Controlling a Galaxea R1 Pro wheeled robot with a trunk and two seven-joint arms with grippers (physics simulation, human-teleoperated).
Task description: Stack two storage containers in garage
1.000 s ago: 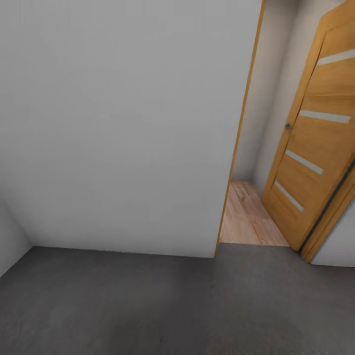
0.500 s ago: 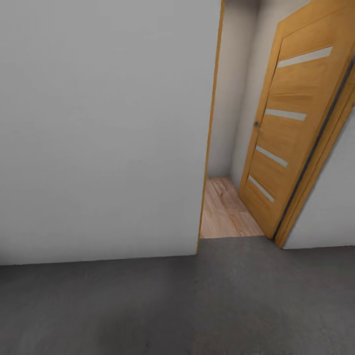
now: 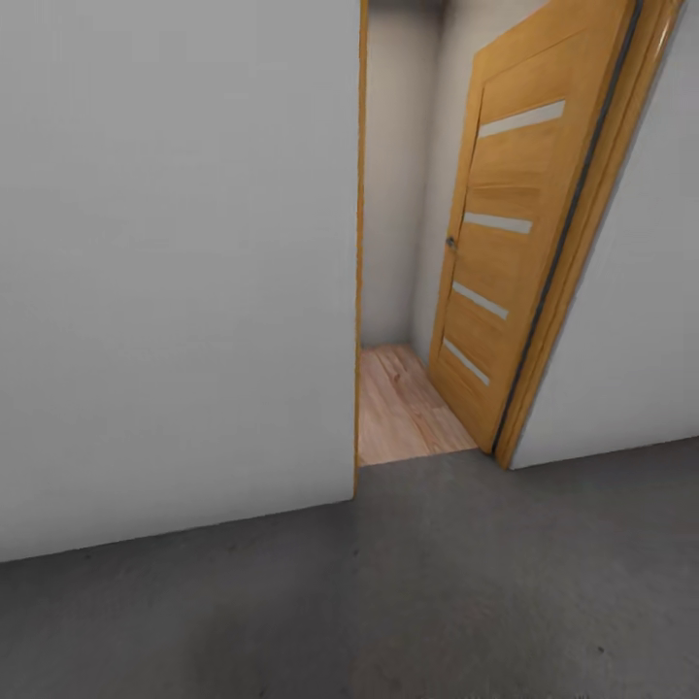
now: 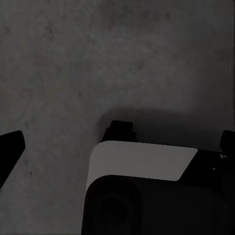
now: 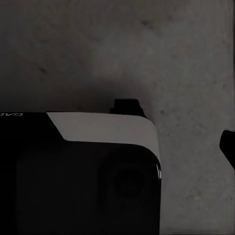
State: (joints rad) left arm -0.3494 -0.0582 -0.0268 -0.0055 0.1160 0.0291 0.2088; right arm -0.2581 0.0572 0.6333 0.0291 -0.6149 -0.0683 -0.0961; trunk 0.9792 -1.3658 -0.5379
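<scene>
Grey concrete, dark and mottled, is what's seen across the whole lower part of the head view: that's the floor (image 3: 417,592) of the garage. A plain pale grey wall (image 3: 175,272) takes up the left half of the frame, and another pale wall section (image 3: 631,320) is seen at the right edge. Between them, upper middle of the frame, an oak door (image 3: 505,252) with four frosted strips is swung open, hinged against an oak frame post (image 3: 573,243) on its right. Through the gap a strip of light wood-plank flooring (image 3: 398,408) is visible, with white walls behind it.

In the left wrist view the same rough concrete is seen, with a white-and-black robot body part (image 4: 147,191) in the lower part of the frame. Black tips are caught at the left (image 4: 10,149) and right edges, likely the left end effector's fingers, set well apart with nothing between them.

In the right wrist view a similar white-and-black housing (image 5: 83,166) is seen over the concrete, with one black tip (image 5: 227,147) at the right edge. Whether the right end effector is spread or closed can't be told.
</scene>
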